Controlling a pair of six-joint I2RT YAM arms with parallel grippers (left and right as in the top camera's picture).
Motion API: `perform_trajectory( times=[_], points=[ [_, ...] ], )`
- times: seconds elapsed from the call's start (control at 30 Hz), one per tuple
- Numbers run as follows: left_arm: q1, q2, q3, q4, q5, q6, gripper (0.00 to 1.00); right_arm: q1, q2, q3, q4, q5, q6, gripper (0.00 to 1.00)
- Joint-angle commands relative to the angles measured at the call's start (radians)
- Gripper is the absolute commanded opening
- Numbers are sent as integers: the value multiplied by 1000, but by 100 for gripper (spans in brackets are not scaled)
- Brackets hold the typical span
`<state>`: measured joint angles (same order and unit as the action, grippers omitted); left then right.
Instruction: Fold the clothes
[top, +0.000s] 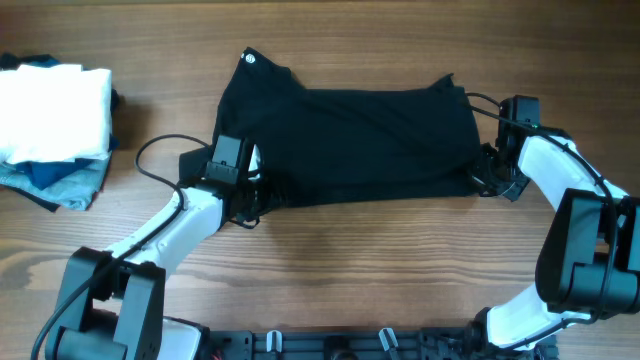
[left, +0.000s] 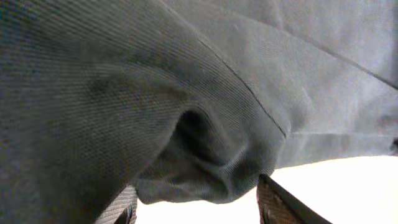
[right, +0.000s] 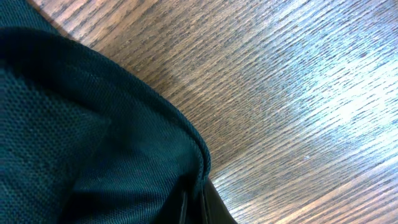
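Observation:
The clothes, a large black garment, lie spread flat on the wooden table, with a small white round logo at the far left corner. My left gripper is at the garment's near left corner. In the left wrist view its fingers stand wide apart, with a bunch of the black fabric just in front of them. My right gripper is at the near right corner. In the right wrist view its fingers are shut on the hemmed edge of the fabric.
A white folded cloth lies on blue folded garments at the far left of the table. A black cable loops out from my left arm. Bare wood table lies to the right of the garment and along the front.

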<state>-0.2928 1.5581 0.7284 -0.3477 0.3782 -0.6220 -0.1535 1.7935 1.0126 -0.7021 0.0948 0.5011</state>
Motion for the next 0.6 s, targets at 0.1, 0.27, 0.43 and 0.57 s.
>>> perform_trajectory(
  times=[0.1, 0.27, 0.43, 0.57],
  points=[
    [-3, -7, 5, 34, 50, 0, 64, -8, 41, -43, -17, 70, 14, 4],
    [-3, -8, 5, 46, 108, -23, 63, -8, 41, -43, -15, 70, 13, 4],
    [7, -10, 5, 45, 157, -45, 65, -8, 41, -43, -13, 70, -3, 4],
    [39, -14, 5, 46, 216, -44, 53, -8, 41, -43, -12, 70, -3, 4]
  ],
)
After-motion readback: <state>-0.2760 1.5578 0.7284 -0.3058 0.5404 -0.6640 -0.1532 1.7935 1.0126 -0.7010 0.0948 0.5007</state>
